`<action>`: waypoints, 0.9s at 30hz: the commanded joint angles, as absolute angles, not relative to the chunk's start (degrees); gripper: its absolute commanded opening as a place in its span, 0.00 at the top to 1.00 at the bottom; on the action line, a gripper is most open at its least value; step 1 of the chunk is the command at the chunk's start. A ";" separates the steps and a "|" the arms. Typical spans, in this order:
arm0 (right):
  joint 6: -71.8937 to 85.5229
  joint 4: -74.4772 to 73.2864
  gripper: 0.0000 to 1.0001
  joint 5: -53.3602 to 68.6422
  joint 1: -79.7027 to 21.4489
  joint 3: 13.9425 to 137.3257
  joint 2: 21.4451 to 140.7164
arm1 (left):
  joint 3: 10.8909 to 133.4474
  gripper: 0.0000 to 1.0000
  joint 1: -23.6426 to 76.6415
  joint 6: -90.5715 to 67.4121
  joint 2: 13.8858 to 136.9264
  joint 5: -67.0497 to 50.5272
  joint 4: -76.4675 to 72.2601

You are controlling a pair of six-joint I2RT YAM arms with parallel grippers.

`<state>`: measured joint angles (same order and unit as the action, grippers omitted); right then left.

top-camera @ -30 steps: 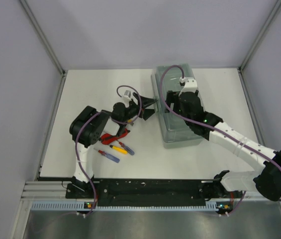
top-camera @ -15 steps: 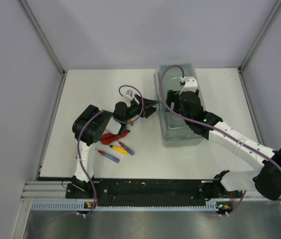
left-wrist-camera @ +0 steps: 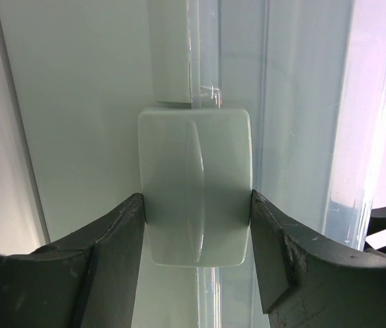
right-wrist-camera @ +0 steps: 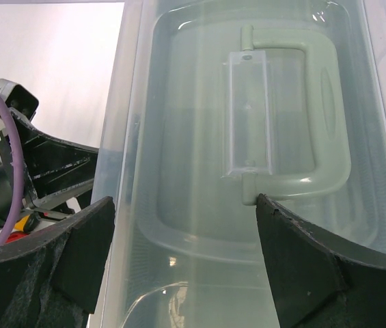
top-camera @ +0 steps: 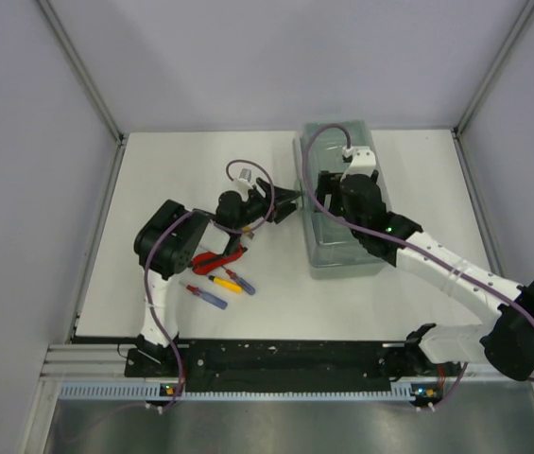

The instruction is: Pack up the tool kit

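Observation:
The grey-green tool kit point(top-camera: 340, 253) stands right of centre with its translucent lid point(right-wrist-camera: 199, 171) down and the handle point(right-wrist-camera: 329, 116) folded flat. My left gripper point(top-camera: 285, 203) is at the box's left side wall, shut on the pale green side latch point(left-wrist-camera: 196, 184), one finger on each side of it. The right gripper point(top-camera: 328, 192) hovers open over the lid, its fingers point(right-wrist-camera: 302, 266) spread wide with nothing between them. Red-handled pliers point(top-camera: 215, 260) and three small screwdrivers point(top-camera: 219, 286) lie on the table left of the box.
The white table point(top-camera: 172, 180) is bordered by a raised frame with grey walls behind and beside it. The left arm's cable loops over its wrist point(top-camera: 246, 175). The right arm point(top-camera: 456, 274) reaches diagonally in from the near right corner.
The left gripper has closed from wide open onto the side latch and shifted slightly toward the box. The right arm has stayed where it was.

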<state>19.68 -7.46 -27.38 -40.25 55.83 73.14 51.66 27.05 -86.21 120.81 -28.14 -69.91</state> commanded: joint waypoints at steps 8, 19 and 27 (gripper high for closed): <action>27.69 -26.98 0.19 -13.45 -41.31 46.23 83.23 | 55.28 0.89 31.73 -76.30 113.82 -32.96 -64.53; 27.86 -26.81 0.20 -13.80 -41.22 46.32 84.20 | 57.22 0.90 31.82 -70.58 110.39 -32.17 -50.46; 28.74 -26.37 0.19 -13.54 -41.22 46.06 84.29 | 54.41 0.86 31.47 -74.78 109.87 -31.12 -55.80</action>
